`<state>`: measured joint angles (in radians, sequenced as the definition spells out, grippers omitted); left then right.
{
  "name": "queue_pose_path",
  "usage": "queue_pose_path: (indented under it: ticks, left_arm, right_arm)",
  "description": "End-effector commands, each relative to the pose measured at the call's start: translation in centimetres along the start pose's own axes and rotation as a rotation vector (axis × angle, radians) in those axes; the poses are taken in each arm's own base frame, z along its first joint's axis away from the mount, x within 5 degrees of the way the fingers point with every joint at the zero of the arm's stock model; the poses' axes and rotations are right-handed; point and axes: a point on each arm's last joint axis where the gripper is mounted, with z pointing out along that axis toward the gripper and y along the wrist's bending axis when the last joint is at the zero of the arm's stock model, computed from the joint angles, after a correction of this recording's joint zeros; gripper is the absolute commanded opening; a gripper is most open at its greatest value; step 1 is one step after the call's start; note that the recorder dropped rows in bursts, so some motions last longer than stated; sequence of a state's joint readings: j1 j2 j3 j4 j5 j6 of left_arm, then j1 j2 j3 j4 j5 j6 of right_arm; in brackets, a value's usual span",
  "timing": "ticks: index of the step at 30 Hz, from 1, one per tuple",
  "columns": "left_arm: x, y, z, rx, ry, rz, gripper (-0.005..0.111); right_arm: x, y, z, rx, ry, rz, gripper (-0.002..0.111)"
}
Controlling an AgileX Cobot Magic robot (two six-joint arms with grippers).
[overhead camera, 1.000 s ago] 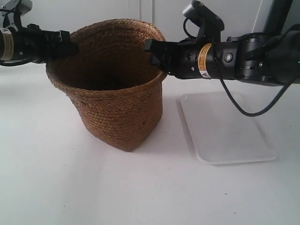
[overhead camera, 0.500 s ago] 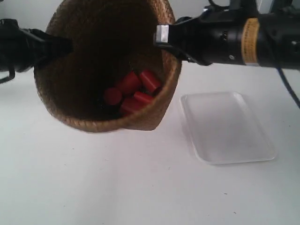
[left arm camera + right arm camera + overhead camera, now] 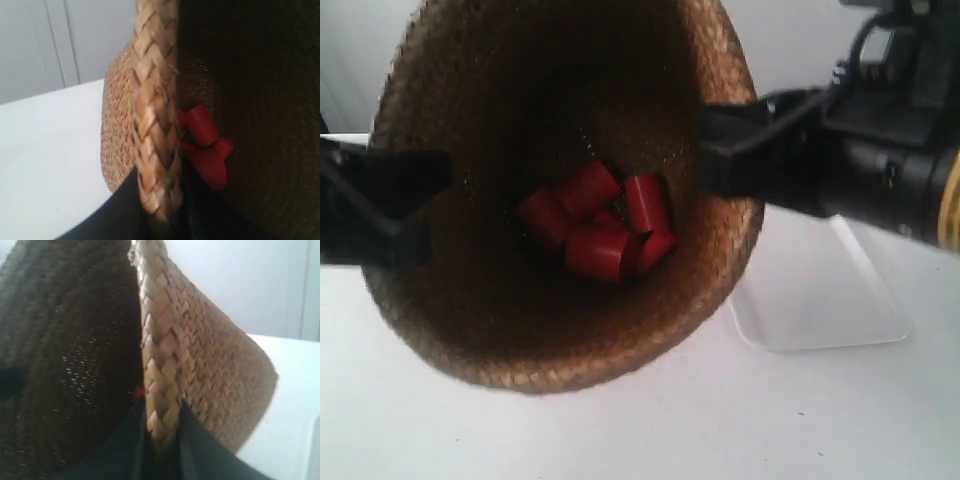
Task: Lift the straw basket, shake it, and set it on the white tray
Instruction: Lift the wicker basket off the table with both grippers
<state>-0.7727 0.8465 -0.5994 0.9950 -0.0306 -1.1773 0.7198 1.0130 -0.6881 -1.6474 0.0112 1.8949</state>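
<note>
The large brown woven straw basket (image 3: 520, 340) is held tilted, with its round mouth turned toward the exterior camera, and fills the upper left and centre of that frame. Short red cylinders (image 3: 600, 230) are seen lying together against its inner wall near the base. The braided rim is clamped at two opposite places. In the left wrist view the black fingers of the left gripper (image 3: 160, 212) are closed on the rim, one inside and one outside. In the right wrist view the right gripper (image 3: 162, 440) is closed on the rim in the same way. The flat white rectangular plastic tray (image 3: 840, 320) lies on the white table (image 3: 620, 440) at the lower right of the exterior frame, partly hidden behind the basket. The basket is held beside the tray, not on it.
</note>
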Motion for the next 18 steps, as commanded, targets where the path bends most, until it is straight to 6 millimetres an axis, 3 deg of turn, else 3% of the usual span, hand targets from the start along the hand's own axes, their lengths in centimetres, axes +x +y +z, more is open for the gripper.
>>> queue_pose_path:
  ticks: [1, 3, 5, 7, 9, 12, 13, 15, 18]
  left_arm:
    - [2.3, -0.1, 0.0, -0.006, 0.075, 0.122, 0.000]
    - [-1.4, 0.0, -1.0, -0.044, -0.032, 0.149, 0.000]
    - [-4.2, -0.2, -2.5, -0.056, -0.114, 0.148, 0.000]
    - [-5.0, -0.6, -3.5, -0.036, -0.140, 0.148, 0.000]
    - [-3.5, -1.1, -3.3, -0.011, -0.084, 0.139, 0.000]
    - [1.2, -1.4, -1.3, 0.010, 0.058, 0.156, 0.000]
    - [1.9, -1.2, -0.8, -0.013, 0.074, 0.163, 0.000]
    - [1.0, -0.4, -0.6, -0.121, 0.034, 0.167, 0.000]
    - [-2.4, -0.6, -1.9, -0.132, -0.087, 0.168, 0.000]
  right_arm:
    - [4.4, -2.0, 1.4, 0.213, 0.104, -0.071, 0.000]
    - [1.7, -0.6, 1.0, 0.137, 0.020, -0.109, 0.000]
    - [-1.9, 2.0, -0.6, -0.028, -0.085, -0.126, 0.000]
    - [-3.8, 3.4, -2.4, -0.123, -0.154, -0.119, 0.000]
    - [-2.8, 3.7, -2.8, -0.149, -0.133, -0.096, 0.000]
    - [2.1, 1.9, -0.9, -0.019, 0.016, -0.077, 0.000]
    - [3.2, 1.1, -0.3, 0.059, 0.043, -0.077, 0.000]
    - [2.8, 0.5, 0.1, 0.135, 0.014, -0.103, 0.000]
    - [-1.2, 2.7, -1.6, -0.015, -0.103, -0.142, 0.000]
